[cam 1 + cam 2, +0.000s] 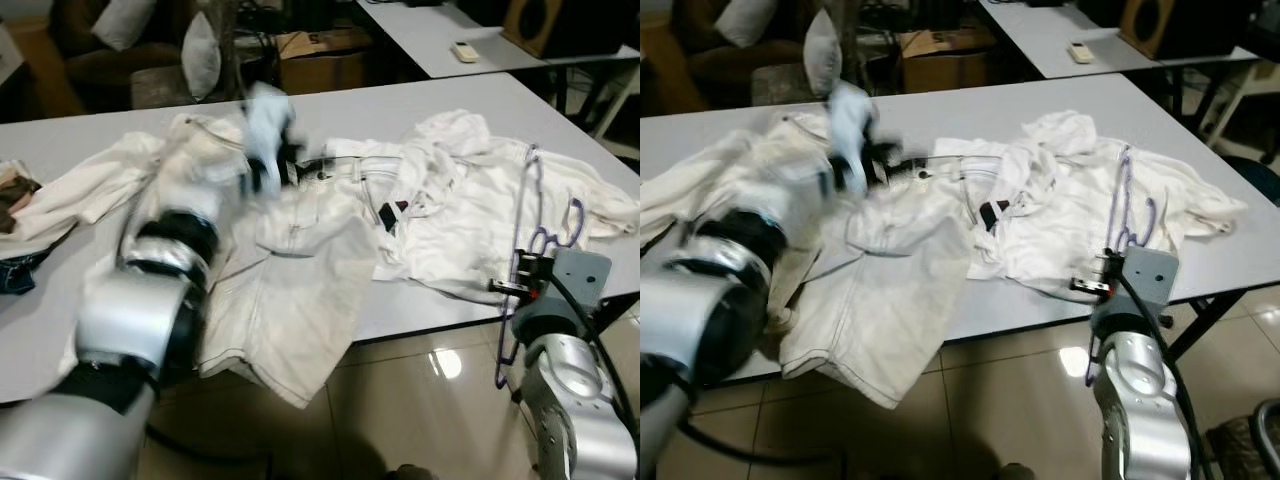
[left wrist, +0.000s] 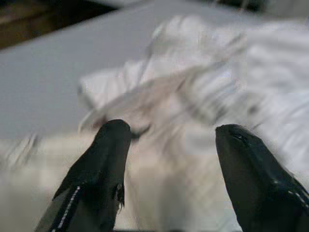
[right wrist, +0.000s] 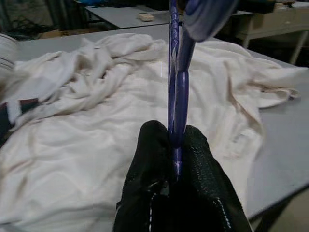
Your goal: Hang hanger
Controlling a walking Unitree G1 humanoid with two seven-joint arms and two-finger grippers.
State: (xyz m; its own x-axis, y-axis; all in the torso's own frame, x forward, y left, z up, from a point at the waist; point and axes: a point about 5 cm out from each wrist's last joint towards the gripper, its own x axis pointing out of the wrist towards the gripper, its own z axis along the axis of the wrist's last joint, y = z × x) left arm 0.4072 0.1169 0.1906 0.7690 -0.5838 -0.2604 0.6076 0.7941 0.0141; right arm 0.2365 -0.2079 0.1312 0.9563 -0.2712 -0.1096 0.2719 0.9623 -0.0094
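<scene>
A thin purple hanger (image 3: 176,72) stands upright at the table's front right edge, over a crumpled white shirt (image 1: 470,200). My right gripper (image 3: 174,140) is shut on the hanger's middle; the hanger (image 1: 525,210) rises above that arm. White trousers (image 1: 290,290) lie spread at the table's middle and droop over the front edge. My left gripper (image 2: 174,140) is open and empty, blurred, hovering over the white clothes near the trousers' waistband (image 1: 285,165).
The grey table (image 1: 400,100) carries a pile of white cloth and some denim (image 1: 15,270) at its left end. Behind stand a second table with a remote (image 1: 465,51), a cardboard box (image 1: 320,60) and a sofa with cushions (image 1: 125,20). Glossy floor (image 1: 420,380) lies in front.
</scene>
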